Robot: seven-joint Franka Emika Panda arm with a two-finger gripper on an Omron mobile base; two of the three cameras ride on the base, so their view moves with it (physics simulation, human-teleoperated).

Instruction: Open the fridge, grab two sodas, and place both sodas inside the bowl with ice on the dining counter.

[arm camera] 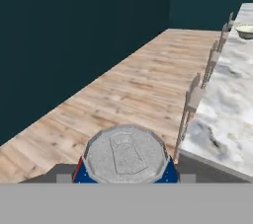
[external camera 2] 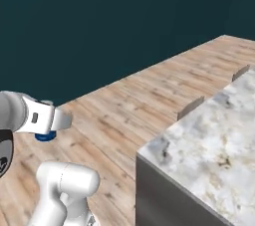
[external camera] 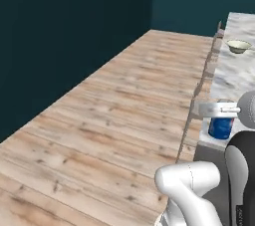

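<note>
Dark teal walls and a long stretch of plank flooring [external camera: 114,105] all around me right now, with the dining counter [external camera 2: 209,135] running off to my right.

Closest in: my gripper [external camera: 222,111] is clamped on the blue soda can [external camera: 220,127]. From the hand camera I'm looking straight down on its silver lid with the pull tab, blue body peeking out at the lower edges. The jaws sit either side of it, so it looks like a solid pinch, can hanging upright under my hand, carried in the air just past the counter's near end.

A bit farther ahead and to my right, the marbled top starts, with a row of stool backs [arm camera: 193,97] lined up along its edge.

Way out ahead, far down the counter, is the bowl [external camera: 238,46]. Too small from here to make out the ice in it.

So I reckon I'm mid-carry with a soda. Next move: get along the counter until the bowl is underneath, lower the can in upright, then let go. Long way left, so keep the grip steady.
</note>
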